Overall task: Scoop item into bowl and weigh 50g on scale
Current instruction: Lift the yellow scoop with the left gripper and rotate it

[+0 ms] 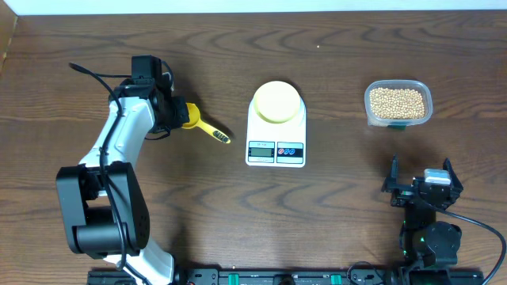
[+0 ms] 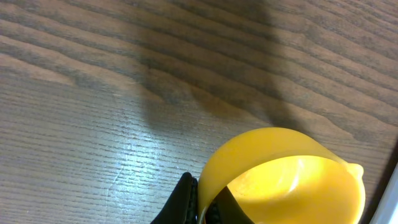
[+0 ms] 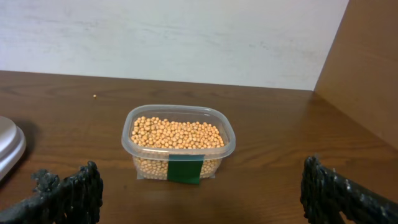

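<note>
While left gripper seems pinched on rim of the scoop, right gripper spread idle, scoop pickup is in hand; next needs a carry across to the beans.

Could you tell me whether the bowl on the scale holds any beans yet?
Empty: from overhead the bowl on the scale shows a plain pale yellow inside, while the beans sit in the clear tub.

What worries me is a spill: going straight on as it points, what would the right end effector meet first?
Probably the clear tub of beans, centred ahead of the right end effector; depth unclear.
</note>
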Robot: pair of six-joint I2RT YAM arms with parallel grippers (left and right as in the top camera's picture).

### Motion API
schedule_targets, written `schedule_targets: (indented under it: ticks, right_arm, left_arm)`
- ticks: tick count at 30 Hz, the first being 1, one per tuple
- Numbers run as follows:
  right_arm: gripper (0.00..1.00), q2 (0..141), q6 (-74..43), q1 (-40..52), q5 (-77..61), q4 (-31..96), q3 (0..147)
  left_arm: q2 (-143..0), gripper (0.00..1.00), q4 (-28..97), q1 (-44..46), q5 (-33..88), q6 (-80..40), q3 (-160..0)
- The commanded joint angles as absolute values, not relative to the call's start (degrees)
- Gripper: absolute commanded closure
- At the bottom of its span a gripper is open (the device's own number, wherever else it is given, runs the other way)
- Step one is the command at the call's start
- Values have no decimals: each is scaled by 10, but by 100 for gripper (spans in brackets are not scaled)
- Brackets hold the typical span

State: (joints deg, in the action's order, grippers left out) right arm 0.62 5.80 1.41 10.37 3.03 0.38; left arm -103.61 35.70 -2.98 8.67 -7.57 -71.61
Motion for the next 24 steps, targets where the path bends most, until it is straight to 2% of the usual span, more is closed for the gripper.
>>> schedule_targets:
  ticks: [1,24]
  right_arm:
    - [1,3,52,16,112,32,3]
    - [1,3,52,16,112,32,3]
  left_arm:
    - [-1033,93,361,-30,81,-80,-727]
    - [-1033,93,368,-31,79,-76,-727]
